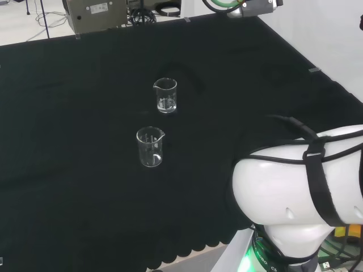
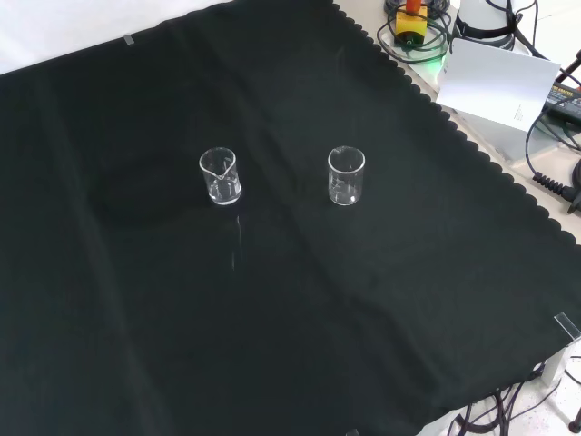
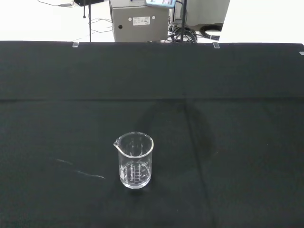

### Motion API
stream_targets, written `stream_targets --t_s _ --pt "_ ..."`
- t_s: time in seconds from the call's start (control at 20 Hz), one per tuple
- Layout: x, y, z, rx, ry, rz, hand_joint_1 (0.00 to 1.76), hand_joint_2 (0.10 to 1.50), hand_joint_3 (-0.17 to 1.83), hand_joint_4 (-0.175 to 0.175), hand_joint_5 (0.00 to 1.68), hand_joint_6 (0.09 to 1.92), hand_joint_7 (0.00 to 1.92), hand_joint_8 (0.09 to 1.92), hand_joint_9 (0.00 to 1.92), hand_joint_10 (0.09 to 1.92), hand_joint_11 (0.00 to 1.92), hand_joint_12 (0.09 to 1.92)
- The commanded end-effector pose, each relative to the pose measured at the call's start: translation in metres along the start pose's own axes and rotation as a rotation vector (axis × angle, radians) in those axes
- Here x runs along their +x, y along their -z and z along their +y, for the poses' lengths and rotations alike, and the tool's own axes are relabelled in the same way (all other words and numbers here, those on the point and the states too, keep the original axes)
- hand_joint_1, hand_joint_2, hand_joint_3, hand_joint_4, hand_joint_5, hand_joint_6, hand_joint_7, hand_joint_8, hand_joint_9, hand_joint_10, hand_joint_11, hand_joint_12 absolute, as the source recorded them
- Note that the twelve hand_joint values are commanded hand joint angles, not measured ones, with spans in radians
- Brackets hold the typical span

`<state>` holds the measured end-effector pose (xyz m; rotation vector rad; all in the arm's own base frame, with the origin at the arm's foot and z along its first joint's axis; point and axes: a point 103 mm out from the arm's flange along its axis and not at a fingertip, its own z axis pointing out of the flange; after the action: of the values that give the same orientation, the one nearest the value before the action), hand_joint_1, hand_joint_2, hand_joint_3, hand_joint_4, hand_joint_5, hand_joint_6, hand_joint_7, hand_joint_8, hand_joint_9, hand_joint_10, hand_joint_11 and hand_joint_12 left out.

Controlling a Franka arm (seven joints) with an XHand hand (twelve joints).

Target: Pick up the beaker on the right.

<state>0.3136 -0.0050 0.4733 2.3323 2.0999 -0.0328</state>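
The hand's state cannot be told. Two clear beakers stand apart on the black cloth [image 2: 136, 318]: left beaker [image 2: 220, 175], right beaker [image 2: 346, 175], front view.

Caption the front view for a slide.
Two clear beakers, left and right, stand upright and apart on black cloth.

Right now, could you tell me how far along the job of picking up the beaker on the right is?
Nothing looks done yet. Two clear beakers stand upright and apart on the black cloth: in the front view one on the left and one on the right. Neither is lifted or touched. The wrist view looks at one beaker from a distance. Everything is left: the approach, the grasp and the lift.
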Motion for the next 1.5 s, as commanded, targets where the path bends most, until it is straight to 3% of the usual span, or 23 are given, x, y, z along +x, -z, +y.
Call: stream_targets --t_s 0.05,0.5,1.05,1.5 --pt "-0.011 -0.024 0.017 0.015 -0.017 0.011 0.11 1.19 0.31 -0.01 0.28 0.09 0.08 0.54 0.21 0.69 0.02 1.42" --pt "-0.042 -0.071 0.059 0.059 -0.033 0.061 0.26 1.12 0.28 -0.015 0.32 0.09 0.13 0.58 0.31 0.7 0.07 1.42" --pt "-0.056 -0.159 0.171 0.118 0.023 0.205 0.42 0.99 0.24 -0.013 0.32 0.09 0.14 0.59 0.32 0.68 0.07 1.42" --pt "-0.03 -0.223 0.222 0.189 0.147 0.224 0.49 0.93 0.23 -0.014 0.3 0.09 0.13 0.6 0.31 0.67 0.04 1.42"
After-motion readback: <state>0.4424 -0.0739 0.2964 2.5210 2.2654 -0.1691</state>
